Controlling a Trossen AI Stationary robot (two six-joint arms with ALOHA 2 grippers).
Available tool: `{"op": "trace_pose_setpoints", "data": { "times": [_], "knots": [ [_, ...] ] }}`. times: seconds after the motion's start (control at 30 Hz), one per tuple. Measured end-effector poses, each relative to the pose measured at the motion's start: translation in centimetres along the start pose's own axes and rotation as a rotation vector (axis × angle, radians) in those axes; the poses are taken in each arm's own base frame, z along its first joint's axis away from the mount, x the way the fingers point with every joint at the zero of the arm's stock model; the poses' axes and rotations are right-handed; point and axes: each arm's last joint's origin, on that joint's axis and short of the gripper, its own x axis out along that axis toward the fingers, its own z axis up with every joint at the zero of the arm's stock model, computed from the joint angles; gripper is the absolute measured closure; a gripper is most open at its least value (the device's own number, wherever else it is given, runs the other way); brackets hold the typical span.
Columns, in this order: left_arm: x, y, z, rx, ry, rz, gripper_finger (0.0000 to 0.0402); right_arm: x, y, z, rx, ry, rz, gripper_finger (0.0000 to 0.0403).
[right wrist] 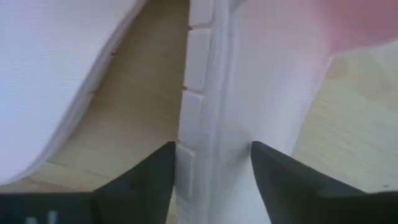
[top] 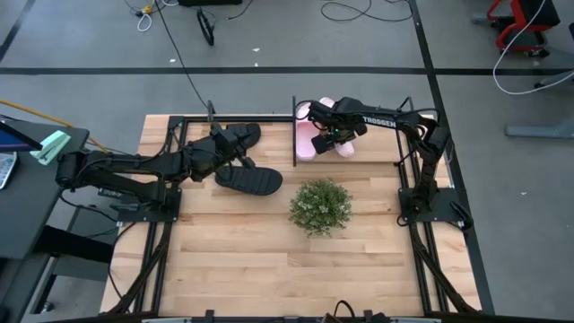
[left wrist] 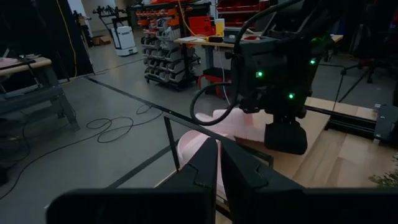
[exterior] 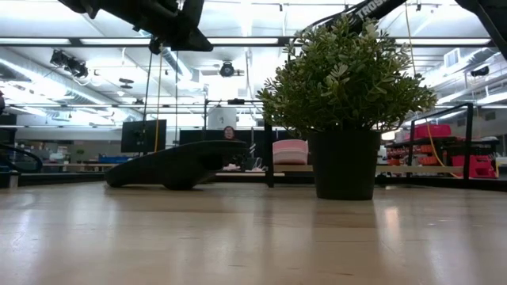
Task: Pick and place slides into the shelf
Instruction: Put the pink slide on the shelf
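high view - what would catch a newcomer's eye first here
The green plant mid-table draws the eye first. Behind it, the right gripper sits over the two pink slides in the shelf at the far edge, fingers straddling one slide's edge. The left gripper hangs shut between the two black slides.

Light: bright ceiling strips (exterior: pixel 261 41), even.
Glare: sheen on table (exterior: pixel 238 237).
Blur: right wrist view soft.
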Motion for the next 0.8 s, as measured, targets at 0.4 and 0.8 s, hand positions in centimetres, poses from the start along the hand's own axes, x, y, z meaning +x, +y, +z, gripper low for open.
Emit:
{"op": "trace_pose_setpoints", "data": {
  "times": [0.4, 0.8],
  "knots": [
    [0.0, 0.0, -0.1, -0.016, 0.004, 0.000, 0.0383, 0.1, 0.1, 0.9, 0.028, -0.063, 0.051, 0.0165],
    [0.0, 0.0, -0.1, -0.011, 0.012, 0.000, 0.0375, 0.0, 0.3, 1.5, 0.072, -0.152, 0.030, 0.0247]
  ]
}}
